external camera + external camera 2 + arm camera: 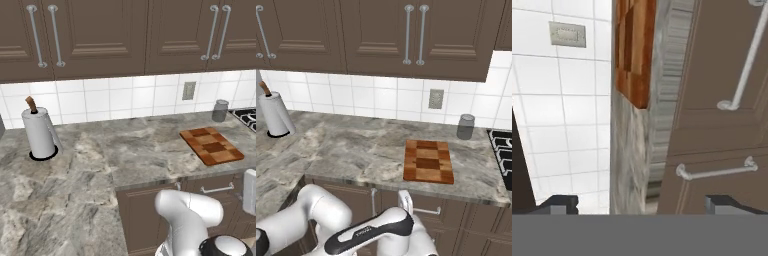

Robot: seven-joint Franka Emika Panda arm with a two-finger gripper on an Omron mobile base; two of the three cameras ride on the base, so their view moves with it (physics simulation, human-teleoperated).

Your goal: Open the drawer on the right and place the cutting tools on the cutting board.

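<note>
Dark-brown wood is running along the whole cabinet front below the marble counter (pixel 356 150), and the drawer (pixel 217 186) to be opened is sitting shut just under the counter edge, right below the cutting board (pixel 428 161). Its slim metal handle (pixel 717 171) is lying across the drawer front; in the hand view, which is rolled onto its side, it is showing at the upper right, with a shorter-looking cabinet-door handle (pixel 747 65) below it. The checkered board is resting flat on the counter, near its front edge, well right of the paper-towel roll (pixel 39 132) and just short of a small grey canister (pixel 465 126) by the wall.

The gripper (pixel 644 205) is hovering in front of the cabinet face with its jaws spread wide and nothing between them. The cutting tools are presumably lying inside the shut drawer, so they cannot be located yet.

The step in hand is reaching for the drawer handle. To do it well, the arm should be lining the fingers up so they straddle the drawer bar near its middle, one on each side, avoiding the shorter-looking door handle. Closing firmly, then pulling straight out from the cabinet face, should keep the drawer from jamming.
</note>
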